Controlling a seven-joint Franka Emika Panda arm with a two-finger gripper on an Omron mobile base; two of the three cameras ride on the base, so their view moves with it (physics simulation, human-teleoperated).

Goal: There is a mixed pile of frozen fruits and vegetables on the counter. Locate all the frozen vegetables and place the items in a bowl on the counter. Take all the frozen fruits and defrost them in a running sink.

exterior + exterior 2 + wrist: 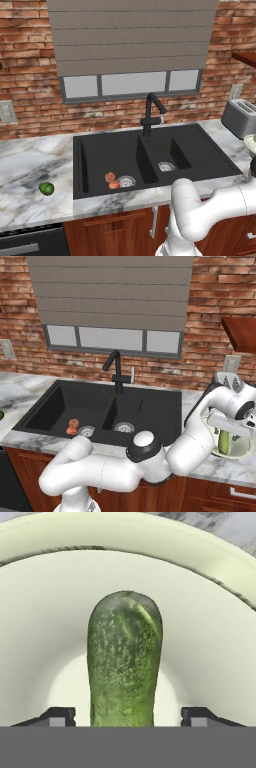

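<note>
Up close, cucumber [125, 662] between parted tool [128, 716] tips, above bowl [210, 642].

- a black double-basin sink [200, 150] sits mid-frame in the marble counter [30, 155], its black faucet [151, 114] rising at the back.
- two reddish fruits [112, 180] lie touching in the left basin, just beside the silver drain [126, 181].
- a round green item [46, 188] rests on the counter at lower left.
- a toaster [240, 117] stands at the right edge.
</note>
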